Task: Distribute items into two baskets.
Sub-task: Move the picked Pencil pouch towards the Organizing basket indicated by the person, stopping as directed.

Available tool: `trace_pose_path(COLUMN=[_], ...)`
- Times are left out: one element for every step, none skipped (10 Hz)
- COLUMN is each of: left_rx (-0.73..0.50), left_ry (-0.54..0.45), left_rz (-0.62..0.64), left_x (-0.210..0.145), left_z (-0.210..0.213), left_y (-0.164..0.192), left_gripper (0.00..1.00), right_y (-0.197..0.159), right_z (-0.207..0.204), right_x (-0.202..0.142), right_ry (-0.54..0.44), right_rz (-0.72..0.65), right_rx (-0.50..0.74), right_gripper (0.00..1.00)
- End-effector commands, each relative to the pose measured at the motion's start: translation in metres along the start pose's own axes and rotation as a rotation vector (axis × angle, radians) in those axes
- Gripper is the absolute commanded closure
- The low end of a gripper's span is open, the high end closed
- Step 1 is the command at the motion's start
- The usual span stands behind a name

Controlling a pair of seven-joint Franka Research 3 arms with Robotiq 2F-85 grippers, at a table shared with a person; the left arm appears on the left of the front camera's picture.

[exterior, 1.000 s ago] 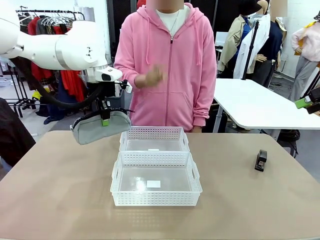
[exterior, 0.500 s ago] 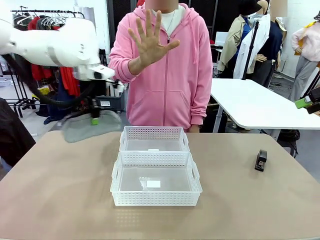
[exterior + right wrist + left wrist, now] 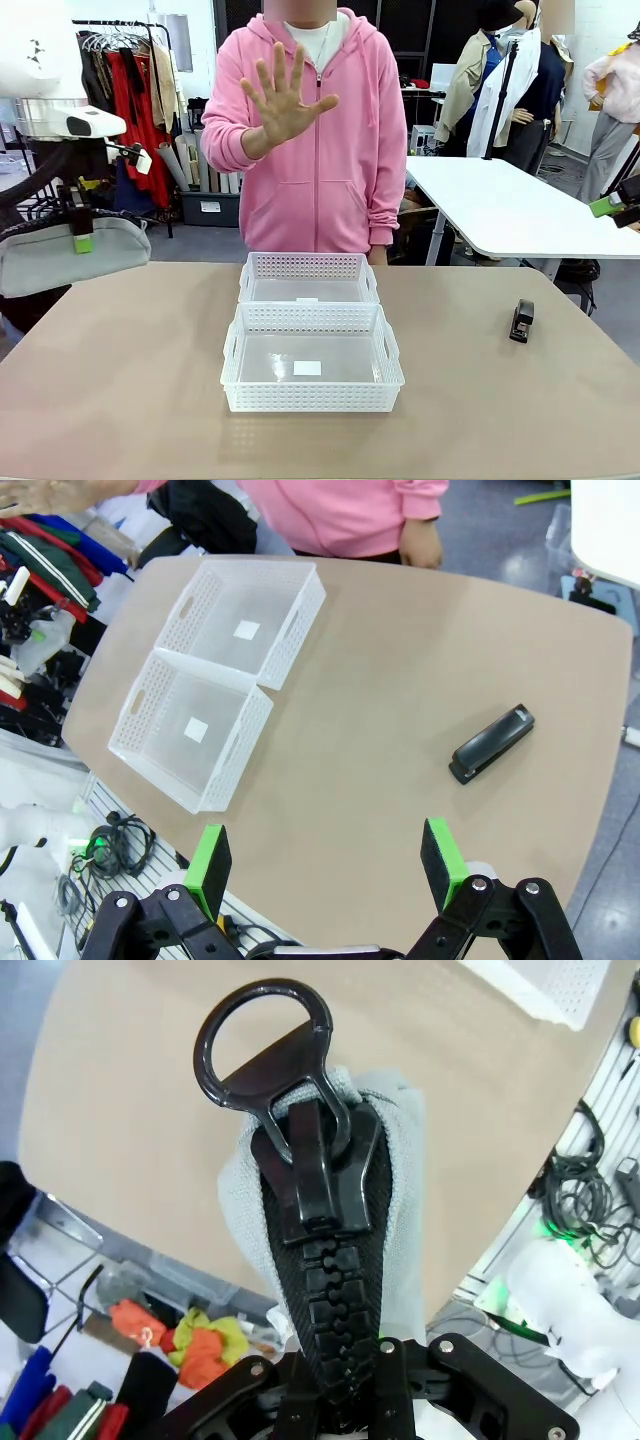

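Observation:
My left gripper (image 3: 80, 238) is shut on the grey fabric pouch (image 3: 62, 256), holding it in the air beyond the table's far left edge. In the left wrist view the pouch's black zipper (image 3: 320, 1260) and its ring pull run up from between the fingers. The two white baskets sit mid-table, the larger basket (image 3: 312, 396) in front and the smaller basket (image 3: 308, 266) behind it, touching. The black stapler (image 3: 521, 320) lies at the right of the table, also the stapler (image 3: 491, 743) below my open right gripper (image 3: 330, 865), which hovers high with nothing between its fingers.
A person in a pink hoodie stands at the far side with a raised open hand (image 3: 280, 95), palm toward me. A white table (image 3: 500, 205) stands behind at the right, a clothes rack at the back left. Bare tabletop (image 3: 120, 380) surrounds the baskets.
My left arm has swung left with the pouch, from beside the smaller basket to past the table's left edge. The person's hand has risen and opened into a flat palm.

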State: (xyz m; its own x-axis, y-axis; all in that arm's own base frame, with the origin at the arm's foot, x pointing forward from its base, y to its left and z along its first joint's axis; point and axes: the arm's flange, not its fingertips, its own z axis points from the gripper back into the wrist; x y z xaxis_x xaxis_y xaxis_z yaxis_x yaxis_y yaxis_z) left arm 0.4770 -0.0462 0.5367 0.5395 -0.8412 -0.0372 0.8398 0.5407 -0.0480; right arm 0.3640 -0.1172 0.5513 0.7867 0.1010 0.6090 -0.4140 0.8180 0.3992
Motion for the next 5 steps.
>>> trace_pose_path(left_rx=[-0.024, -0.038, -0.043, -0.060, -0.028], left_ry=[-0.029, -0.042, -0.043, -0.043, -0.015], left_rz=[-0.041, -0.035, -0.031, -0.037, -0.028], left_x=[0.0184, 0.0180, 0.0177, 0.0184, 0.0230], left_z=[-0.0051, -0.0047, -0.0049, -0.0051, -0.0123], left_y=[0.0052, 0.0080, 0.0090, 0.0091, -0.0003], left_gripper=[1.00, 1.00, 1.00, 1.00, 1.00], right_y=[0.0012, 0.0012, 0.0012, 0.0012, 0.0012], right_z=[0.0005, 0.0005, 0.0005, 0.0005, 0.0005], right_x=[0.0018, 0.0018, 0.0018, 0.0018, 0.0018], right_ry=[-0.018, -0.018, -0.018, -0.018, -0.018], right_rz=[0.002, 0.002, 0.002, 0.002, 0.002], right_rx=[0.018, 0.018, 0.018, 0.018, 0.018], right_gripper=[0.00, 0.00, 0.00, 0.00, 0.00])
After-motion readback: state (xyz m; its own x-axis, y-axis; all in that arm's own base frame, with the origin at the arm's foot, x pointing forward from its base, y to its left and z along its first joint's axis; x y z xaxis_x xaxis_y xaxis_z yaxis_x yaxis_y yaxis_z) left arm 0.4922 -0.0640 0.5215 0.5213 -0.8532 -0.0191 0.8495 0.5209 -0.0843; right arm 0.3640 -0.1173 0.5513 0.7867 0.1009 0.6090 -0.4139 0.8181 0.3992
